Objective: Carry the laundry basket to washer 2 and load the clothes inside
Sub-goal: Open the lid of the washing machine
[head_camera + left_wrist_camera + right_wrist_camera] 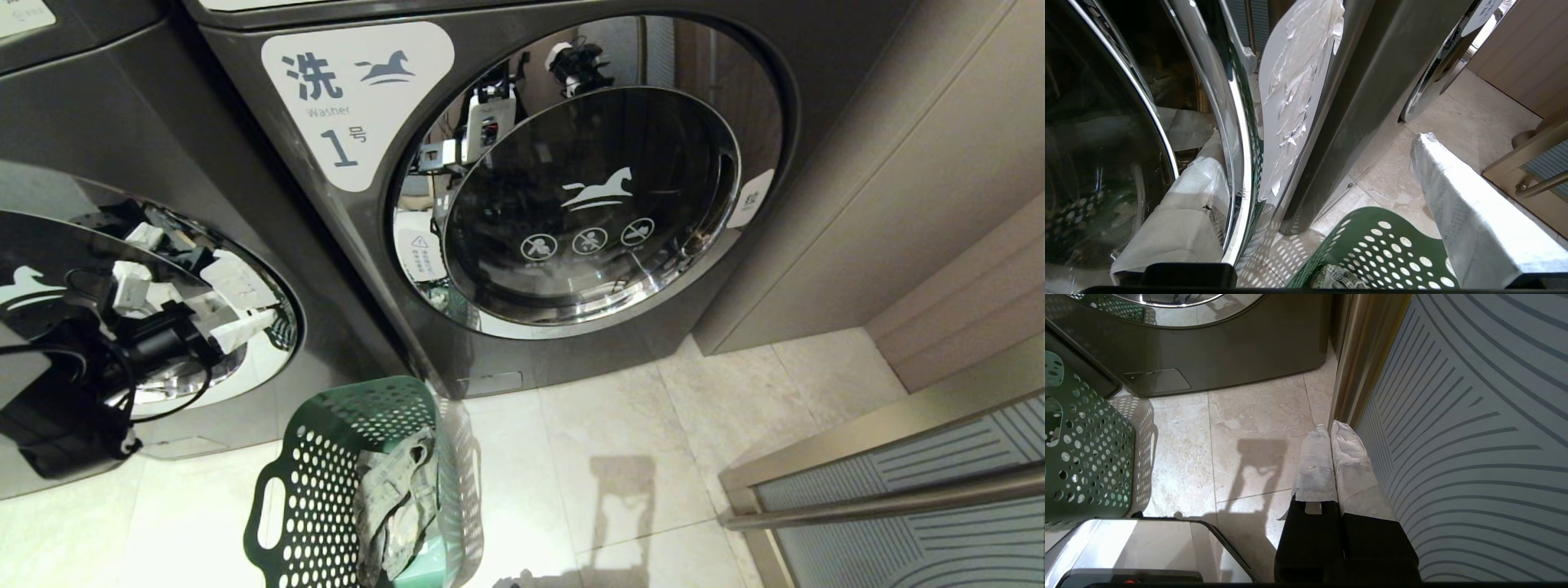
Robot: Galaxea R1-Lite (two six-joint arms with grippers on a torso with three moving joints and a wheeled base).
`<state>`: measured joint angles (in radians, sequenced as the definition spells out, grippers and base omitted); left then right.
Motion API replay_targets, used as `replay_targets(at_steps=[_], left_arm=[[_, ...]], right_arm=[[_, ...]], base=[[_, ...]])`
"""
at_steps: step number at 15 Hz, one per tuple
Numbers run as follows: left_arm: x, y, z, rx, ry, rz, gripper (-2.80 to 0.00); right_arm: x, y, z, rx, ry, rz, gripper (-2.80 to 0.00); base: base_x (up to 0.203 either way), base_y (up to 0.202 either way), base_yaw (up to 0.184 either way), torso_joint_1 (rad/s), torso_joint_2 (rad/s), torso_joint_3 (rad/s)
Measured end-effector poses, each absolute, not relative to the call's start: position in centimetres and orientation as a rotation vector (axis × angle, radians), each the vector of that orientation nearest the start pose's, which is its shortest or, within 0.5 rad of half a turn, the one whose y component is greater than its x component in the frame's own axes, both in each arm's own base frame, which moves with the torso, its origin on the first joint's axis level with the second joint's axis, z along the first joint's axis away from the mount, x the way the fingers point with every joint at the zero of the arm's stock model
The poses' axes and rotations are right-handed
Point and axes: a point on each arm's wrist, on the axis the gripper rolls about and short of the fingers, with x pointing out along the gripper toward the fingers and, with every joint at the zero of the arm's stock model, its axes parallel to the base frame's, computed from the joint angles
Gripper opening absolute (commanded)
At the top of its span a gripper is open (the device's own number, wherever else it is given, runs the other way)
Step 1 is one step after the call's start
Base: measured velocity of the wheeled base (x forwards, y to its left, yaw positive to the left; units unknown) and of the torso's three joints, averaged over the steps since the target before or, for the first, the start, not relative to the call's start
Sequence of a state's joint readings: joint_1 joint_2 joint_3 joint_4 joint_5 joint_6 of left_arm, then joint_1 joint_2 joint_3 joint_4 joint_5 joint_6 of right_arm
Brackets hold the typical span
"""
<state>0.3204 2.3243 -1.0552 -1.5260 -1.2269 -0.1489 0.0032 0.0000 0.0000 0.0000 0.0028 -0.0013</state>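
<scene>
Low at the robot's feet, the dark green laundry basket stands on the tile floor. The clothes are inside it, a grey-beige bundle draped down the wall on the robot's right. The bundle's long axis runs from the rim down into the basket, roughly near-to-far in the head view.

Right gripper: parked low beside a striped door panel, fingers clenched together on nothing, well apart from the basket.

Left gripper: up and to the left of the basket, jaws released wide and empty. It points at the chrome-rimmed glass door of the washer on the left. In the left wrist view, 1 finger sits close against that door's rim; contact cannot be told.

Key relation: the clothes lie below and behind the open jaws, on the robot's side and a little to its right. The left arm is far nearer.

The left machine's number is unreadable; I judge it washer 2, since the washer labelled 1 stands beside it. Its door looks closed, so loading is not yet begun.
</scene>
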Motion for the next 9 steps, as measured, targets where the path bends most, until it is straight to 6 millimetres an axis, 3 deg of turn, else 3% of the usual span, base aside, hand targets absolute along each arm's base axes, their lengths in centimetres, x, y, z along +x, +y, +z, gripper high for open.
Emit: replay_targets(at_steps=[9], left_arm=[[38.88, 10.66, 9.01, 0.047, -0.1, -0.92, 0.0]], right_arm=[[-2.28, 0.0, 7.55, -0.001, 0.0, 0.006, -2.8]], base=[[0.0, 0.0, 0.0, 0.0, 0.0, 0.0]])
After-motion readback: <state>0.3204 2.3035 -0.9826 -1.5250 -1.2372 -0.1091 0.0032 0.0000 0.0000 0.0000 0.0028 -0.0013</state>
